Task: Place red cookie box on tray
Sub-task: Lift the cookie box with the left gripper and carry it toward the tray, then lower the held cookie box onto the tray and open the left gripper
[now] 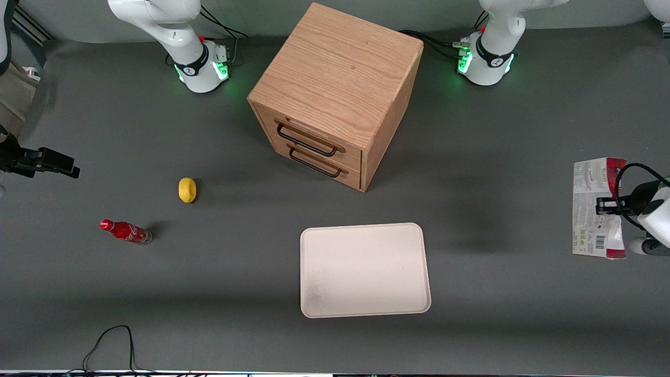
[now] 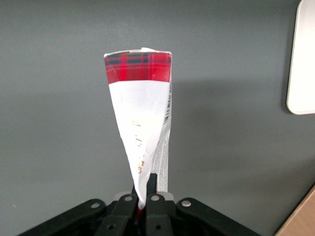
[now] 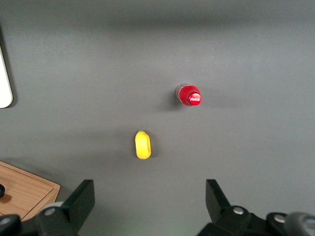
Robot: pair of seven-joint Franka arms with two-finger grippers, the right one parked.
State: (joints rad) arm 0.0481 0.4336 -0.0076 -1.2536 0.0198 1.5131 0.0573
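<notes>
One long, slim red cookie box (image 1: 594, 209), a carton with a white-grey printed face, a barcode near one end and red tartan ends, is held up over the working arm's end of the table, well apart from the tray. In the left wrist view the red cookie box (image 2: 140, 123) hangs clear above the grey table, its near end pinched flat between the gripper (image 2: 143, 189) fingers, which are clenched on it. One flat, cream-white rectangular tray (image 1: 365, 270) with rounded corners, a low rim and a faint grey smudge in one corner; contents nil. One light-oak wooden cabinet (image 1: 335, 78) with two drawers and black wire handles, farther from the front camera than the tray; both drawers closed. One yellow lemon (image 1: 187, 189) and one small red soda bottle (image 1: 125, 231), standing upright, toward the parked arm's end.
</notes>
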